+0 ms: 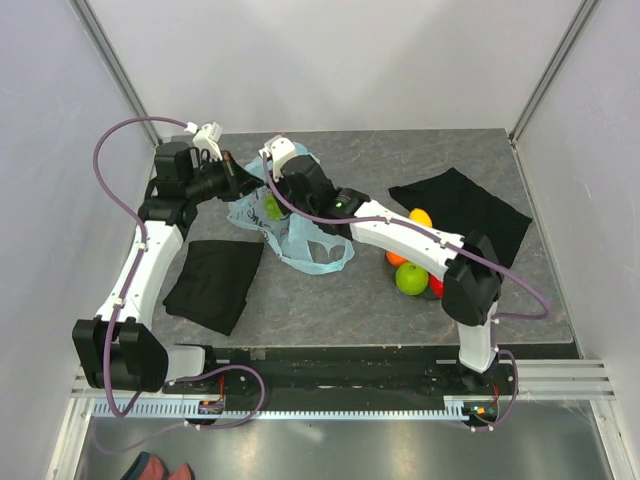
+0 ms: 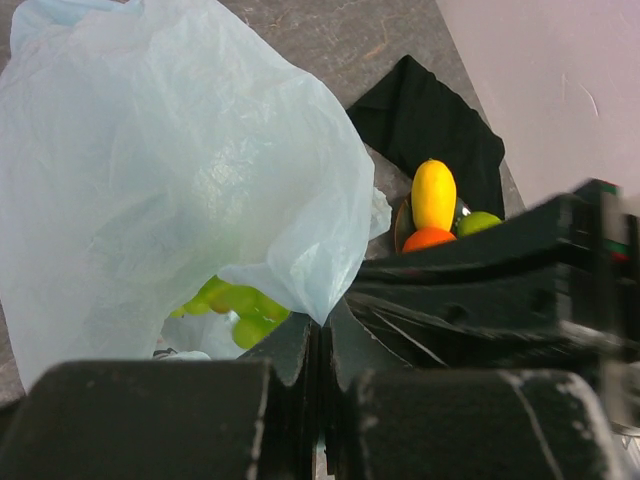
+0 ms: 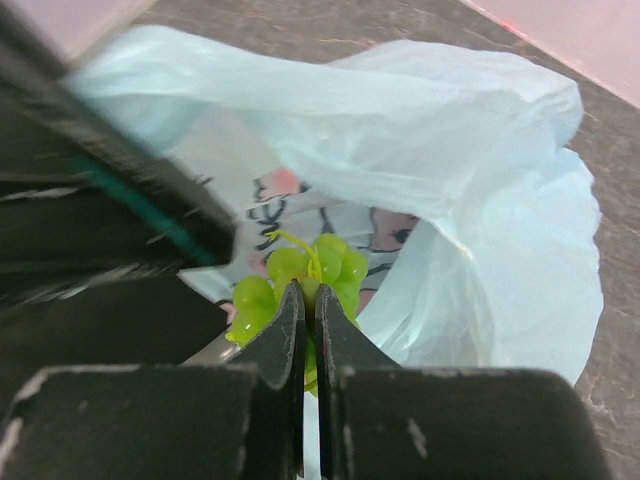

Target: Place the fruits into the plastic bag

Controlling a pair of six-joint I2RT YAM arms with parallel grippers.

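Okay, thin crinkly pale-blue plastic bag [image 2: 180,180] sits mid-desk, and my left hand [image 2: 322,325] is pressed together, pinching its rim. My right hand [image 3: 308,295] is pinched shut on the knobbly green grape bunch [image 3: 335,265] inside the bag's mouth. I see the smooth yellow oblong fruit [image 2: 434,193], orange [image 2: 428,238] and green apple [image 1: 411,278] clustered on the right. Grey stone-look desk [image 1: 380,160], matte black cloth [image 1: 213,282] left, second black cloth [image 1: 465,210] right, plain pale walls [image 1: 330,60].

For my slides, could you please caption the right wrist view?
Right gripper, shut on the green grape bunch, holds it at the mouth of the light-blue plastic bag.
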